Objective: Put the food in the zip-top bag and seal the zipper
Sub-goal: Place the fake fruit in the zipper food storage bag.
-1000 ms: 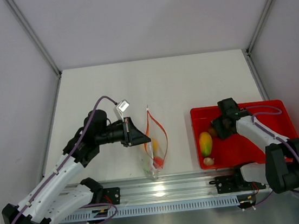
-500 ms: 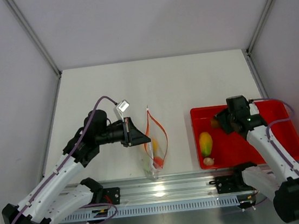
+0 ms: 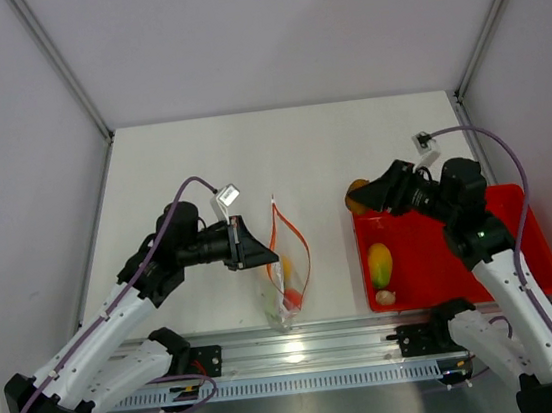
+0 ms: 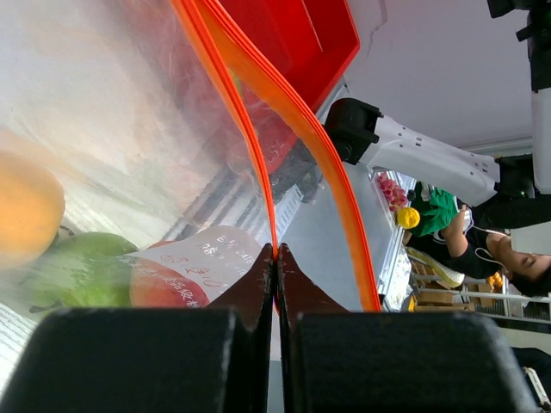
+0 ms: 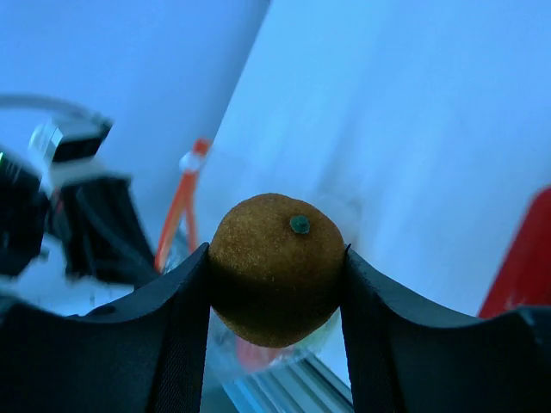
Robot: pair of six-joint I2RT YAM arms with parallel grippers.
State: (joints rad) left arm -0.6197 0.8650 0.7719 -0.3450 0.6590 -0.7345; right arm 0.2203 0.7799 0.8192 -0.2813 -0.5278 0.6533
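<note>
The clear zip-top bag [image 3: 288, 284] stands at the table's middle front, its mouth held open. Its red-orange zipper [image 3: 299, 241] forms a loop. My left gripper [image 3: 261, 251] is shut on the zipper's near strip [image 4: 225, 95], pinched at the fingertips. Inside the bag lie an orange [image 4: 26, 206], a green apple [image 4: 77, 268] and a pinkish peach [image 4: 164, 291]. My right gripper [image 3: 363, 196] is shut on the brown kiwi-like ball [image 5: 275, 267], held in the air over the tray's far left corner, right of the bag. The mango [image 3: 380, 265] and the tiny beige piece [image 3: 385, 297] lie in the tray.
The red tray [image 3: 522, 237] sits at the right front. A metal rail [image 3: 304, 349] with the arm bases runs along the near edge. Grey walls enclose the white table on three sides.
My right gripper has risen out of the tray with the brown ball and moved left to the tray's far left corner. The left arm and bag have not moved.
</note>
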